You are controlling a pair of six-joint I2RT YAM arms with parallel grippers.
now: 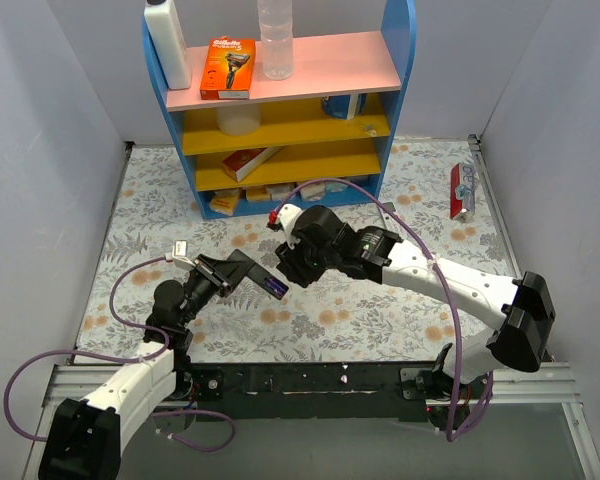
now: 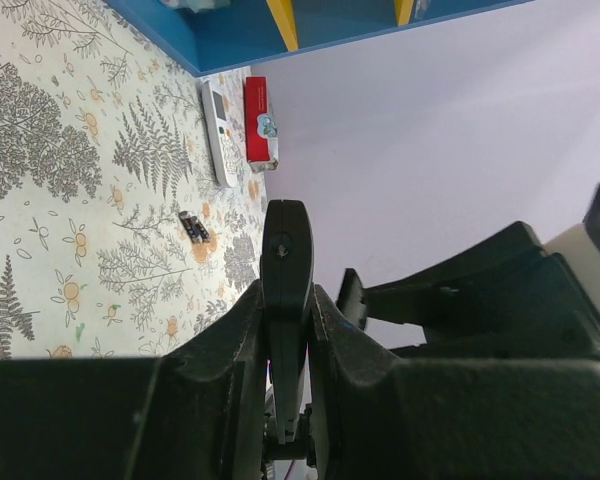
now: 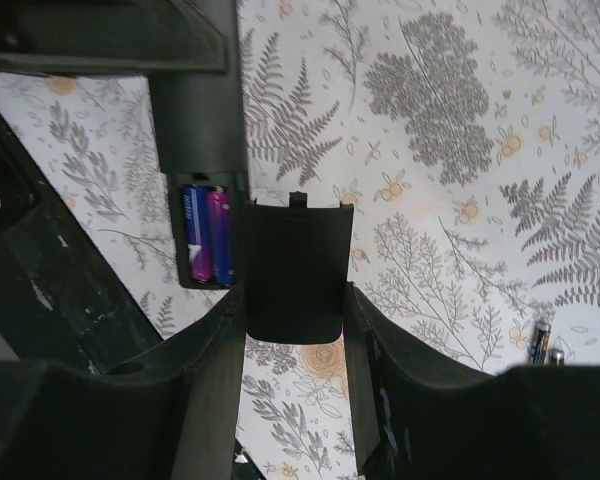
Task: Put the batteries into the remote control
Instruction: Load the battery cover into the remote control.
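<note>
My left gripper [image 1: 220, 276] is shut on a black remote control [image 1: 248, 268] and holds it above the table; the left wrist view shows the remote edge-on [image 2: 285, 270] between the fingers. Its open compartment holds two purple-blue batteries [image 3: 208, 235], also visible in the top view [image 1: 277, 287]. My right gripper [image 3: 295, 300] is shut on the black battery cover [image 3: 295, 265], held right beside the compartment's open end. In the top view the right gripper [image 1: 296, 264] is just short of the remote's end. Two loose batteries [image 2: 192, 227] lie on the floral mat, also seen in the right wrist view [image 3: 542, 342].
A blue shelf unit [image 1: 280, 110] with boxes and bottles stands at the back. A white remote [image 2: 218, 130] and a red pack [image 2: 261, 120] lie on the mat near the right wall; the pack also shows from above [image 1: 462, 190]. Grey walls close in both sides.
</note>
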